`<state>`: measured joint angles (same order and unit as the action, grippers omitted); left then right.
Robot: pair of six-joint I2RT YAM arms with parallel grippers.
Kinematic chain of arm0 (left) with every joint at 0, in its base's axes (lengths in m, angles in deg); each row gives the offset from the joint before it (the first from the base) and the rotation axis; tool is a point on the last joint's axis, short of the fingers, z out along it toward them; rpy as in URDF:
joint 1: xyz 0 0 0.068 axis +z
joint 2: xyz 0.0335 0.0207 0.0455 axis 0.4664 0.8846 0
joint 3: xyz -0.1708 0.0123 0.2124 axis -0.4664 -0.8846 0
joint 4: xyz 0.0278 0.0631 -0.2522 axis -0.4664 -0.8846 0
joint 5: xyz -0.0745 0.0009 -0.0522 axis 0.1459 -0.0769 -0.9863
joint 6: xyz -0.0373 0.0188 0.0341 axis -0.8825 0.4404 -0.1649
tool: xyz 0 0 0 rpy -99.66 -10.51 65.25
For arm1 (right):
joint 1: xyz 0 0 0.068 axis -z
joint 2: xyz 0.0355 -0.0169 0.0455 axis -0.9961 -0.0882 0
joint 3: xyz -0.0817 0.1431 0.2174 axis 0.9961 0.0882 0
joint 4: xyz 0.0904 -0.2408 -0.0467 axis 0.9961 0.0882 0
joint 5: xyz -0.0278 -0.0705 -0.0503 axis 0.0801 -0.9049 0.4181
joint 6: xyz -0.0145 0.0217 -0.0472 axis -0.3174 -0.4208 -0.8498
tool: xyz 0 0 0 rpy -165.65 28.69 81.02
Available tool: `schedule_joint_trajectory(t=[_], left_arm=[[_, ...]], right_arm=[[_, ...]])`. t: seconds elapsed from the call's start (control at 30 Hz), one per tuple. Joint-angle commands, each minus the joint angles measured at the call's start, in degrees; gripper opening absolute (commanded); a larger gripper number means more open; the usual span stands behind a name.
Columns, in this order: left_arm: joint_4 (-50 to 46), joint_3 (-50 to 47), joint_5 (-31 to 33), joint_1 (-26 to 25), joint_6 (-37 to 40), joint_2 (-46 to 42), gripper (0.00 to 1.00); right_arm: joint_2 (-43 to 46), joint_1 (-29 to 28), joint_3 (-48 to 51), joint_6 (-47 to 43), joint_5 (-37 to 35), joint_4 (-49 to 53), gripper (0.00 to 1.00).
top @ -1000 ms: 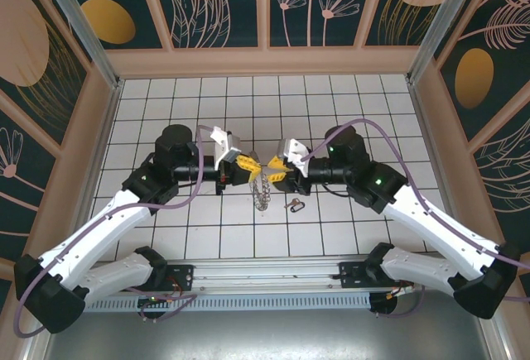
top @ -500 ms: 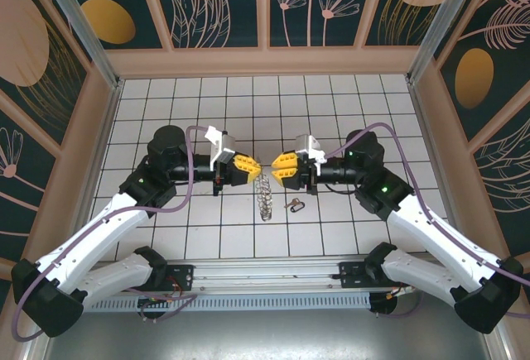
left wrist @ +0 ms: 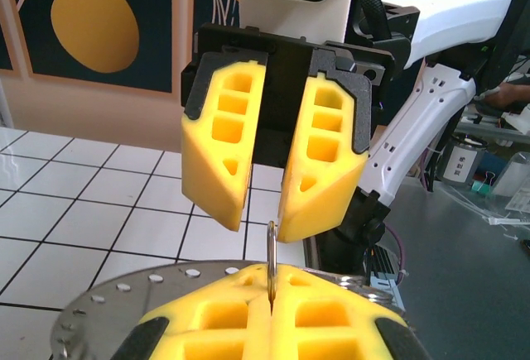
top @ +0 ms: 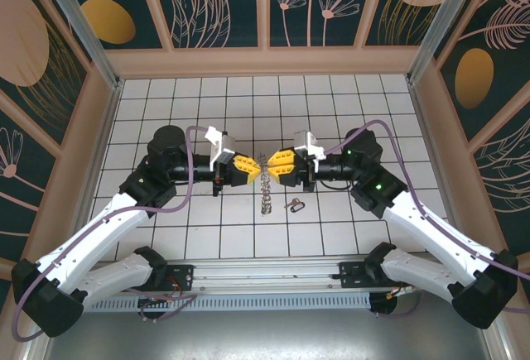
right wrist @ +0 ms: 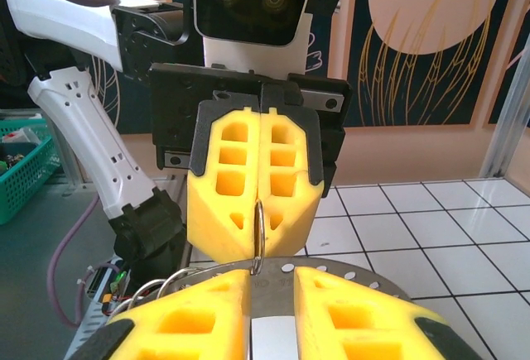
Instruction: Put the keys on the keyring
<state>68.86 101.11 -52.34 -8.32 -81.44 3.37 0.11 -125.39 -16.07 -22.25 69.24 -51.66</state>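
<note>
The left gripper [top: 253, 170] is seen pressed fully together, its yellow pads [right wrist: 228, 182] meeting along one seam, and a thin silver metal keyring [right wrist: 259, 226] is pinched edge-on between their tips, so that part of the ring stands out past the pads toward the opposite tool. The right gripper [left wrist: 262, 228] is faced tip to tip with the left one and is held narrowly spread, a slim gap being left between its two pads. The free edge of the keyring is placed at the mouth of that gap, just beside one fingertip; whether it is touched there cannot be told. A string of silver metal loops [top: 265, 193] is seen hanging directly beneath the meeting point of the two tools. A small dark key [top: 294, 205] is lying on the white tiled table [top: 166, 103], below the right gripper and slightly to its outer side, apart from both tools.
</note>
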Motion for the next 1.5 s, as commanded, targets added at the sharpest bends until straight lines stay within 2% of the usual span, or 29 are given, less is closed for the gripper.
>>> schedule_joint_trajectory(t=[0.0, 0.57, 0.63, 0.83, 1.0, 1.07, 1.17, 1.23, 1.33, 1.47], left_arm=[[2.75, -0.32, -1.61, -0.1, -0.6, -0.42, 0.0], [2.75, -0.1, -1.79, -0.14, -0.44, 0.2, 0.0], [2.63, -0.19, -1.77, -0.18, -0.43, 0.2, 0.0], [1.85, 0.02, -1.23, -0.09, 0.17, 0.81, 0.0], [-0.63, 0.97, -0.17, -0.1, 1.56, 1.34, 0.0], [-3.97, 2.06, 1.84, -0.13, 3.37, 1.43, 0.01], [-11.27, 4.49, 7.9, -0.16, 7.31, 1.65, 0.18], [-16.55, 6.4, 12.18, -0.12, 10.03, 2.49, 0.24], [-22.13, 9.48, 14.95, -0.09, 13.3, 3.86, 0.26], [-24.3, 10.71, 15.87, -0.1, 14.99, 3.73, 0.26]], right_arm=[[-0.57, 0.02, 0.38, 1.12, 1.54, -3.25, 0.22], [-3.79, -1.37, -0.03, 2.07, 2.42, -5.91, 0.22], [-3.97, -1.47, -0.05, 2.08, 2.5, -6.24, 0.19], [-4.87, -1.74, -0.46, 2.25, 2.86, -6.48, 0.0], [-5.35, -1.74, -0.99, 2.01, 2.51, -4.99, 0.0], [-5.19, -1.65, -2.0, 0.88, 0.65, -1.98, 0.0], [-6.27, -1.61, -5.86, -2.71, -1.14, 6.88, 0.0], [-7.37, -1.74, -8.31, -5.32, -2.1, 12.31, 0.0], [-8.82, -1.73, -11.55, -8.72, -4.29, 19.23, 0.0], [-10.82, -1.99, -16.0, -12.51, -5.98, 27.15, 0.0]])
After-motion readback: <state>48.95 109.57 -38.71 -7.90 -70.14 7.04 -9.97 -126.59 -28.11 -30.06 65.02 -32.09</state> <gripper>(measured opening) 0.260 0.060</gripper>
